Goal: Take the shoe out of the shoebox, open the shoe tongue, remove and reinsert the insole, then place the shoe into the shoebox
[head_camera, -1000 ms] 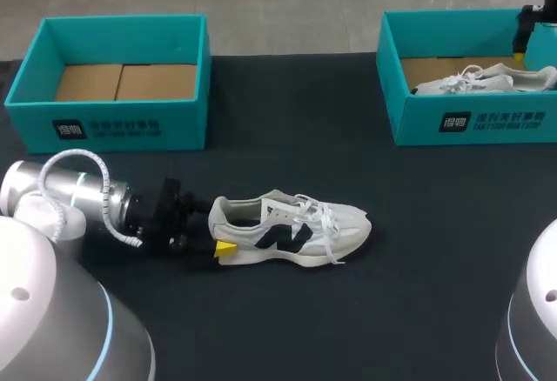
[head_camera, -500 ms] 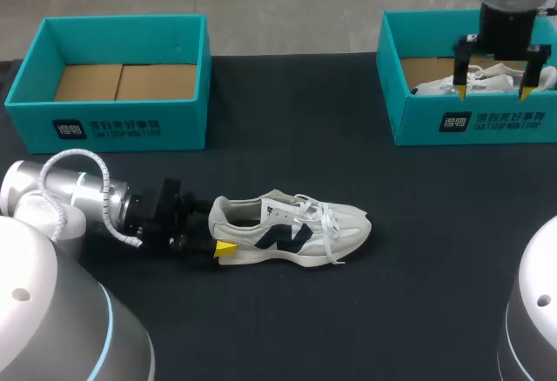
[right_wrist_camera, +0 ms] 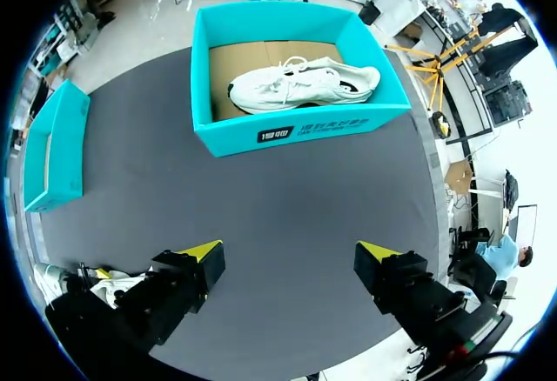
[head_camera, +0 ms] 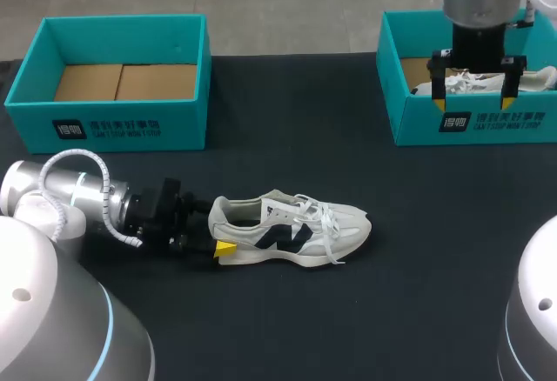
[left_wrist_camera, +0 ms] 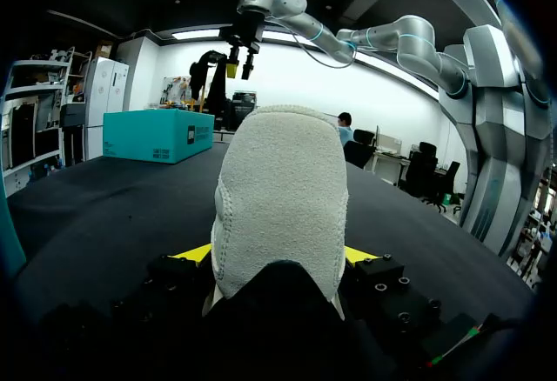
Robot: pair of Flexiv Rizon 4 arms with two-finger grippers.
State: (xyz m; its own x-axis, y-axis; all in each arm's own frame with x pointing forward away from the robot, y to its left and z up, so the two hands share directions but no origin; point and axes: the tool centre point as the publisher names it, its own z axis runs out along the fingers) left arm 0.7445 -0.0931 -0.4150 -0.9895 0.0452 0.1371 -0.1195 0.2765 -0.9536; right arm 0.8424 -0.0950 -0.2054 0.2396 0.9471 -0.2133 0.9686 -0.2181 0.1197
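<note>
Right gripper (head_camera: 473, 101) arrives open, empty, above the table in front of the right shoebox; left gripper (left_wrist_camera: 278, 255) clamps the other sneaker (head_camera: 291, 229) steady by its heel.

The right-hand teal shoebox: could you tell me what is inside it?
A white laced sneaker lying on its brown cardboard floor; whatever is beneath the sneaker is covered.

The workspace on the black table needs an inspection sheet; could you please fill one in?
Surface: black cloth-covered table.
Job's things: white sneaker with a dark side logo on the table; left teal cardboard shoebox empty; right teal cardboard shoebox holds a second white lace-up shoe.
Clutter: nothing seen.
Pincers: left pincer shut on the sneaker's heel; right pincer open, high by the right shoebox.
Cables: white ribbed hose looped at the left wrist.
Surroundings: room with water jugs, shelves, desks and a person.
</note>
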